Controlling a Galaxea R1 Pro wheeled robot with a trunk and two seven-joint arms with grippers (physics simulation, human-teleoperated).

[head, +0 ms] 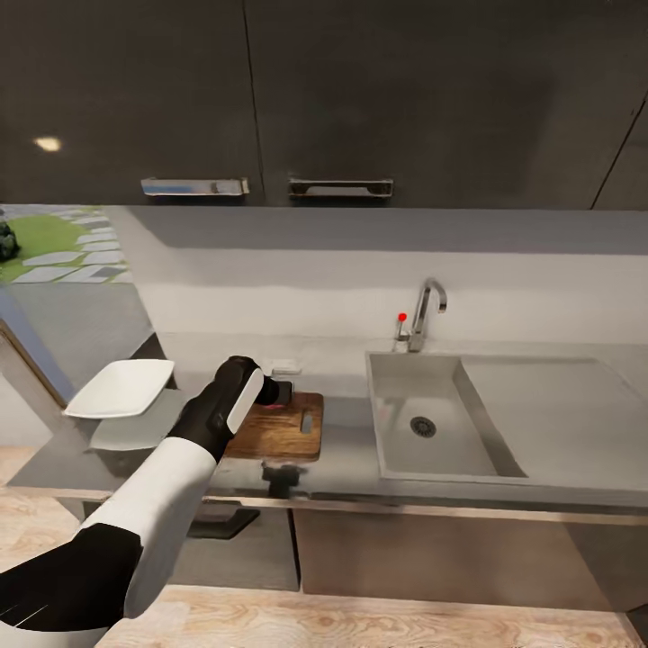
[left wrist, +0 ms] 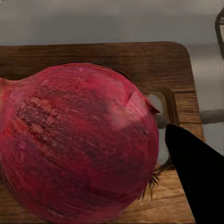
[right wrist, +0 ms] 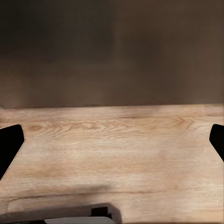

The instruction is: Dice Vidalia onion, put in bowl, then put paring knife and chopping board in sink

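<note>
The Vidalia onion (left wrist: 79, 140) is a dark pinkish-red bulb held just above the brown chopping board (left wrist: 154, 60), with my left gripper (head: 281, 393) shut on it. One black finger (left wrist: 196, 177) shows beside the bulb; the other is hidden behind it. In the head view the chopping board (head: 288, 434) lies on the grey countertop (head: 346, 468), left of the sink (head: 396, 387), and the white square bowl (head: 121, 387) stands left of the board. The sink's basin holds nothing. My right gripper (right wrist: 114, 142) is open over wooden floor. The paring knife is out of view.
A chrome tap (head: 427, 310) with a red knob stands behind the sink, and a flat drainboard (head: 549, 414) lies to its right. Dark wall cabinets (head: 342, 99) hang overhead. A small pale object (head: 284, 366) sits behind the board by the wall.
</note>
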